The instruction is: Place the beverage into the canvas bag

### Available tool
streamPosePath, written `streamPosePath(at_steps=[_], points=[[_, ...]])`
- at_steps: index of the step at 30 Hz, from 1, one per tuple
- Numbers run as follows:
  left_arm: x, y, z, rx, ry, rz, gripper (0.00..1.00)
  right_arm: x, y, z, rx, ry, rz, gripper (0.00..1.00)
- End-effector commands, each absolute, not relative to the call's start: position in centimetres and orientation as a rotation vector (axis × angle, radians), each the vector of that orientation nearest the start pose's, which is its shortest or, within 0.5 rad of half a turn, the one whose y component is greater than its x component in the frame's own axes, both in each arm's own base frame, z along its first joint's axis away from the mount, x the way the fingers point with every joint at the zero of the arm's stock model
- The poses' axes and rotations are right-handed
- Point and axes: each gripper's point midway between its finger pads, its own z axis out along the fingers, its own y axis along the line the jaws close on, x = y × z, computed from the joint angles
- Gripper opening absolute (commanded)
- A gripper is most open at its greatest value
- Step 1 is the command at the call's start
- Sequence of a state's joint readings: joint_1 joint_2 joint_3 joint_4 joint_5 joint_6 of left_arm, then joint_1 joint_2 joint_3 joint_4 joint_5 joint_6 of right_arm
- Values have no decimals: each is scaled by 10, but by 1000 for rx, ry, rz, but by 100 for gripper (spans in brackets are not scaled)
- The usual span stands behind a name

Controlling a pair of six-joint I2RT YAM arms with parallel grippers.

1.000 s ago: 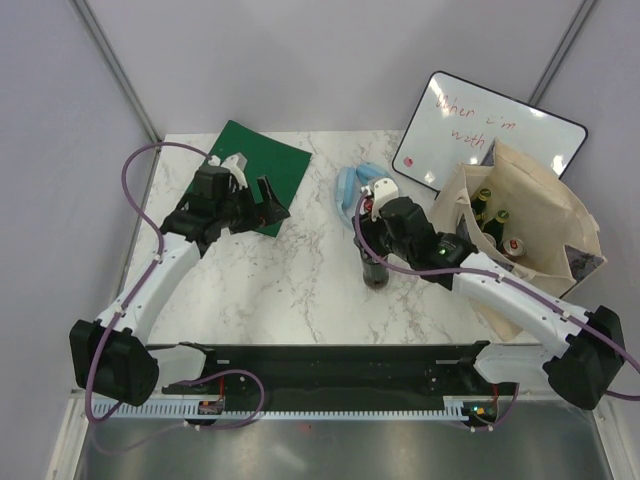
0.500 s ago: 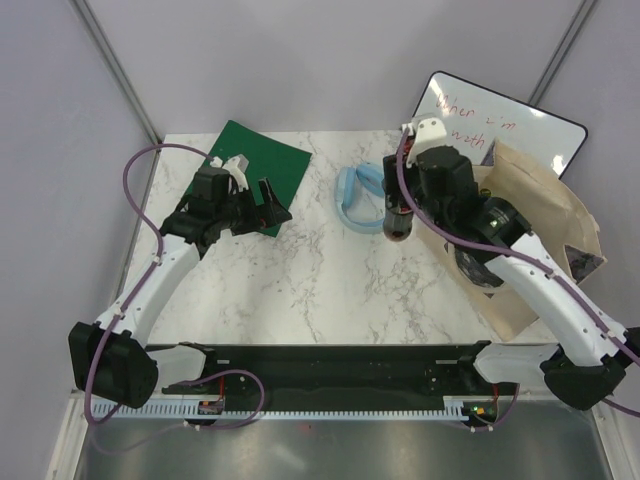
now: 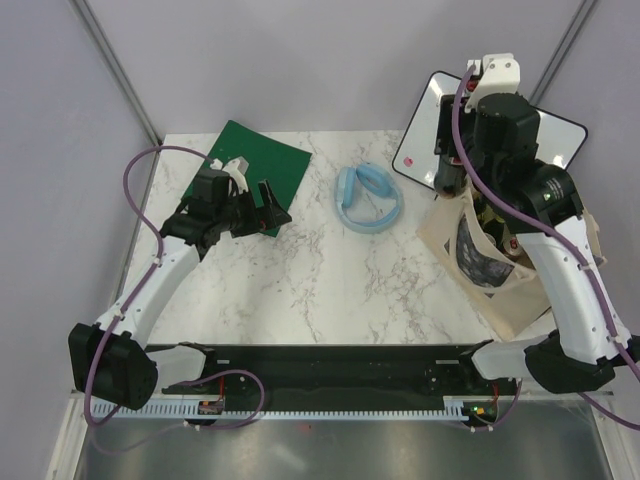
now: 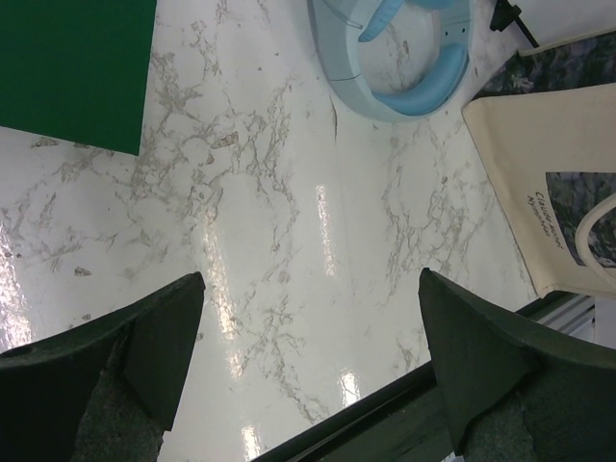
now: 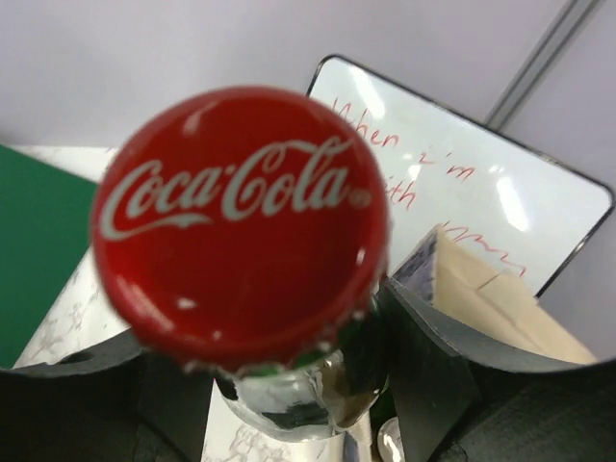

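Red cap (image 5: 245, 221) filling the right wrist view, Coca-Cola script in white across it: that's the beverage bottle (image 3: 447, 178), clamped at the neck between the dark fingers (image 5: 433, 380) of the right gripper (image 5: 289, 385). It hangs in the air at the far right of the table, off the marble. From above it sits at the far-left corner of the canvas bag (image 3: 500, 295); whether it is over the opening, I can't tell. The bag stands on the right side, tan cloth with its dark printed patch (image 3: 470, 255) facing left. Just behind the bottle leans the whiteboard (image 3: 418, 130) with red handwriting.

Moving left, a pale blue ring (image 3: 368, 198) lies on the marble table (image 3: 300, 280) near the middle, a small gap from the bag. Far left is a green mat (image 3: 262, 165), flat on the table. The left gripper (image 4: 313, 298) hovers at the mat's near right corner, jaws spread wide, nothing between them, bare marble below.
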State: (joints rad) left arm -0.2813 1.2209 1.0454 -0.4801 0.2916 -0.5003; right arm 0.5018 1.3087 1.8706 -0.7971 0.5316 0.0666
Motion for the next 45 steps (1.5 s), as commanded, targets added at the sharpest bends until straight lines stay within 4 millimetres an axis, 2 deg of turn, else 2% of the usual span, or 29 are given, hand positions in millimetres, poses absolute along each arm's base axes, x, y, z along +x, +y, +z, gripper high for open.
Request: streamPosePath(at_steps=[1,2,5,10,14,17,19,23,25,26,28,29,30,31,32,33,34,35,39,40,43,45], points=[[313,-164,214,-30,2255,-753,99,322,49,570,145,1459,-85,0],[313,-164,214,-32,2255,-754,99,316,43,582,163,1432,-93,0],[313,-164,214,-34,2255,-753,99,311,30,592,173,1413,-153,0],[311,-164,211,-36,2262,-752,99,306,7,584,218,1435,-259,0],[312,-164,212,-37,2261,-750,99,310,-8,562,238,1483,-331,0],[312,-164,213,-33,2257,-752,99,308,-31,551,290,1501,-385,0],[311,-164,214,-32,2255,-754,99,309,-39,545,305,1516,-392,0],[310,-166,216,-25,2249,-769,99,315,-67,516,373,1572,-431,0],[309,-166,216,-25,2250,-776,99,310,-76,509,405,1575,-431,0],[309,-166,216,-26,2253,-776,99,311,-83,498,442,1590,-434,0],[308,-167,214,-21,2256,-781,99,300,-90,495,485,1573,-439,0],[307,-168,214,-17,2257,-785,99,301,-97,482,506,1594,-475,0],[306,-168,213,-15,2260,-789,99,295,-100,486,527,1554,-475,0],[306,-168,213,-15,2260,-791,99,301,-103,463,520,1589,-507,0],[306,-169,213,-14,2260,-795,99,301,-105,460,527,1569,-513,0],[306,-168,212,-15,2262,-793,99,294,-108,466,554,1514,-504,0],[305,-169,210,-15,2267,-796,100,295,-109,456,568,1524,-514,0],[305,-169,211,-11,2262,-798,100,291,-117,455,596,1514,-535,0],[304,-168,214,-7,2255,-795,100,289,-127,440,625,1535,-589,0],[304,-168,214,-6,2252,-796,100,290,-132,429,630,1554,-607,0],[304,-170,213,-8,2253,-807,100,294,-141,410,646,1584,-588,0],[303,-172,212,-4,2258,-821,100,295,-144,406,663,1577,-559,0]])
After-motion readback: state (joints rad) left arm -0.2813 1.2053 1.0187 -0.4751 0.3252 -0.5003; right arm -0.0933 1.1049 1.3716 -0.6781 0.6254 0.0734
